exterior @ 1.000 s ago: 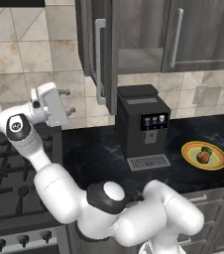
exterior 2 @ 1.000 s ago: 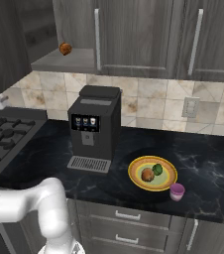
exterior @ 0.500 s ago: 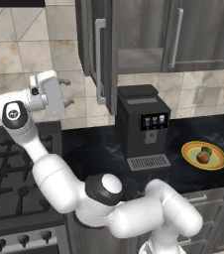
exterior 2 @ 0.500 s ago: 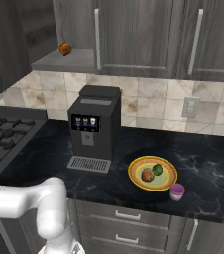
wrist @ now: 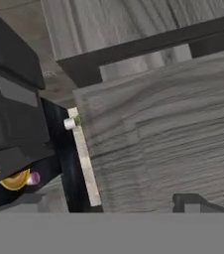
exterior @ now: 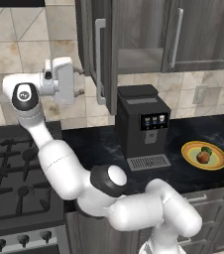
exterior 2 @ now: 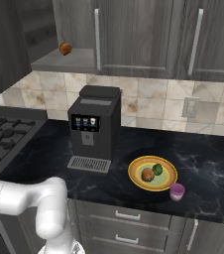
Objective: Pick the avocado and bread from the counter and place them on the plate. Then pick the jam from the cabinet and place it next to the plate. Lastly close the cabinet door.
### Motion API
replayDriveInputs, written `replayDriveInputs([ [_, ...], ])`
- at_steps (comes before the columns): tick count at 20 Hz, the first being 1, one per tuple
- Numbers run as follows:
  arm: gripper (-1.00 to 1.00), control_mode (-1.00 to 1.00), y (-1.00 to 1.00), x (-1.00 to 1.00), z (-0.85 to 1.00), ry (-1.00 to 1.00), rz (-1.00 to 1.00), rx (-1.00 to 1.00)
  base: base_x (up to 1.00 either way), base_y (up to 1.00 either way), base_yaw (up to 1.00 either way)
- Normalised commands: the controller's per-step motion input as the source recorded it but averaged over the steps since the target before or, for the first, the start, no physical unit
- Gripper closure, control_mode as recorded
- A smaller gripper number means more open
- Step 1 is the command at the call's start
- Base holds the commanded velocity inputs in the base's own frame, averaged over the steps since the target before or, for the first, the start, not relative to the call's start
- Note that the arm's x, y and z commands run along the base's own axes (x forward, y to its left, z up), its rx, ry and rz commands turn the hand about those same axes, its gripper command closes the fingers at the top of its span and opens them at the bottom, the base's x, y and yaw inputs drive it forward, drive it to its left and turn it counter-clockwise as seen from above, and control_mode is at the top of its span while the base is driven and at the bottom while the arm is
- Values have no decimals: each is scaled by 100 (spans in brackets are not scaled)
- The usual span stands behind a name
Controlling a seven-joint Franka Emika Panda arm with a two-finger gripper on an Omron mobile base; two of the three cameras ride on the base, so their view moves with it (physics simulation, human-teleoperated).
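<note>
My gripper [exterior: 78, 81] is wide open and holds nothing, left of the cabinet door [exterior: 98, 49]. The door looks stiff and heavy, so I think I should push its flat face to swing it shut.

No readable text, brand, number or sign anywhere. Coffee machine [exterior: 141, 126] has a small front screen [exterior 2: 84, 122] with three bright icon-like blobs in a row, too blurry to read as letters or digits. Wall outlet [exterior 2: 190, 107] to the right of the coffee machine is blank. Stove knobs [exterior: 22, 240], lower left of the coffee machine, show no legible markings. Cabinet door [exterior: 104, 49] above the coffee machine is plain wood grain, no label.
</note>
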Motion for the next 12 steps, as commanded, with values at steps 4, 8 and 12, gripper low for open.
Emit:
replayDriveInputs([
  [4,-100,-100,-76,-4,30,8,0,8,0,0,0],
  [8,-100,-100,-85,-1,9,7,3,8,0,0,0],
  [12,-100,-100,-84,0,1,10,11,5,0,0,0],
])
